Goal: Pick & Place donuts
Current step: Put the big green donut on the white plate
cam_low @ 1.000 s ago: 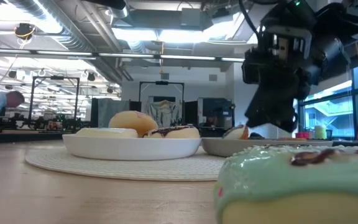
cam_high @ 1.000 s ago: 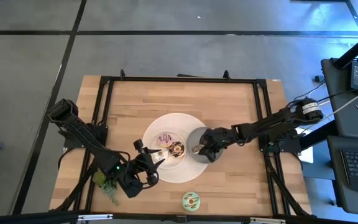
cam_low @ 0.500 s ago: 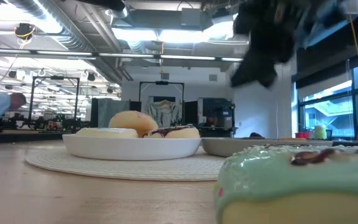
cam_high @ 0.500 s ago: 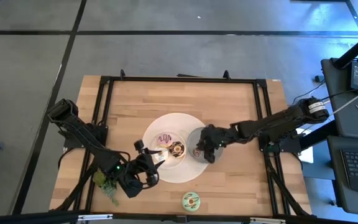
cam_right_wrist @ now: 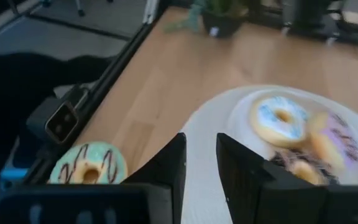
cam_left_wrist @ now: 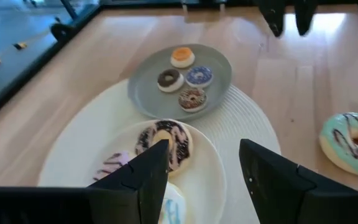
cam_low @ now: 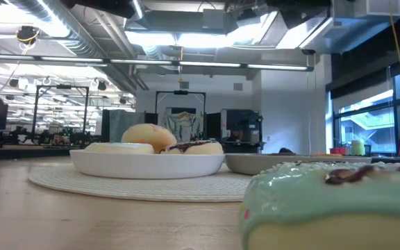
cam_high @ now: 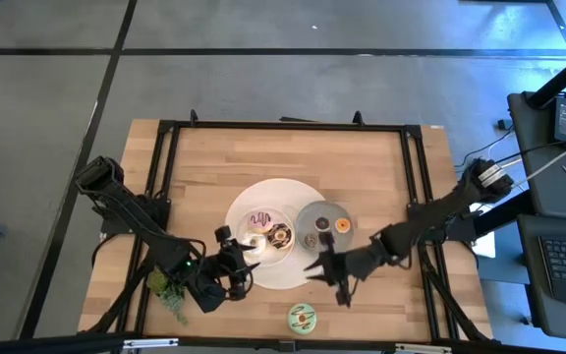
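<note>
Four mini donuts, orange point(cam_left_wrist: 183, 56), chocolate point(cam_left_wrist: 169, 79), blue point(cam_left_wrist: 199, 75) and brown point(cam_left_wrist: 193, 98), lie in the grey dish point(cam_high: 323, 224). The white dish point(cam_high: 266, 233) holds larger donuts: a chocolate-striped one point(cam_left_wrist: 165, 142), a pink one point(cam_left_wrist: 110, 167) and a blue-iced one point(cam_right_wrist: 280, 122). A green-iced donut point(cam_high: 302, 317) lies flat on the wood near the near edge. My right gripper point(cam_high: 327, 278) is open and empty, between the grey dish and the green donut point(cam_right_wrist: 91, 165). My left gripper point(cam_high: 247, 251) is open and empty at the white dish's near-left rim.
Both dishes sit on a round pale mat point(cam_high: 283, 277). A small green plant point(cam_high: 165, 287) stands at the near-left corner, beside my left arm. A black frame point(cam_high: 416, 187) runs around the table. Bare wood lies toward the far edge point(cam_high: 283, 152). The green donut point(cam_low: 332, 205) fills the low view's foreground.
My right gripper has risen from the grey dish and swung toward the table's near edge, now close to the green donut, turning as it went. The grey dish and its mini donuts are uncovered. My left arm has moved only slightly.
</note>
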Robot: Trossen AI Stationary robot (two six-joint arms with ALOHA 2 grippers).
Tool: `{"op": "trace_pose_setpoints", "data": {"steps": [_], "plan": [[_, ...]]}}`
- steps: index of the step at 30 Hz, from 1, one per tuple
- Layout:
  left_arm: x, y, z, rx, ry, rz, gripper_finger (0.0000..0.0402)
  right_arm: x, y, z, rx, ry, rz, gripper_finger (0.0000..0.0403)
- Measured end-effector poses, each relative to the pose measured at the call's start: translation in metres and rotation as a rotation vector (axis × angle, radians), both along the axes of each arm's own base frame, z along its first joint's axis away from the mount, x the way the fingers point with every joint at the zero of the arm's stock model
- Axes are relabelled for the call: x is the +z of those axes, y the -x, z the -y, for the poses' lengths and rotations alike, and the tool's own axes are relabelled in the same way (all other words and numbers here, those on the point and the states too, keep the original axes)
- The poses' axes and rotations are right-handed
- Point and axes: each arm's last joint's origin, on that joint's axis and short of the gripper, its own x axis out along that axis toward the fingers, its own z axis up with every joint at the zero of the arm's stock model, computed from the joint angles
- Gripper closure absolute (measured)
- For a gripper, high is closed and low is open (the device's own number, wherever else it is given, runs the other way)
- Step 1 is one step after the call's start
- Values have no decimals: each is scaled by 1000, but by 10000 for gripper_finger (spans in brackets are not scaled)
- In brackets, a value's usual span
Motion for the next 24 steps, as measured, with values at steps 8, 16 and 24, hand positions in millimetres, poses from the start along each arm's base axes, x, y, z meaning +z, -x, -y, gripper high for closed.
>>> {"op": "trace_pose_setpoints", "data": {"steps": [8,16,24], "plan": [[-5,-1,3,-39,66,-43,213,-30,-14,-23,197,21,26,312],[-22,-9,12,-48,62,-64,208,-75,-25,-33,217,-37,-78,265],[-42,-15,16,-53,31,-119,209,-70,-38,-54,241,-46,-155,181]]}}
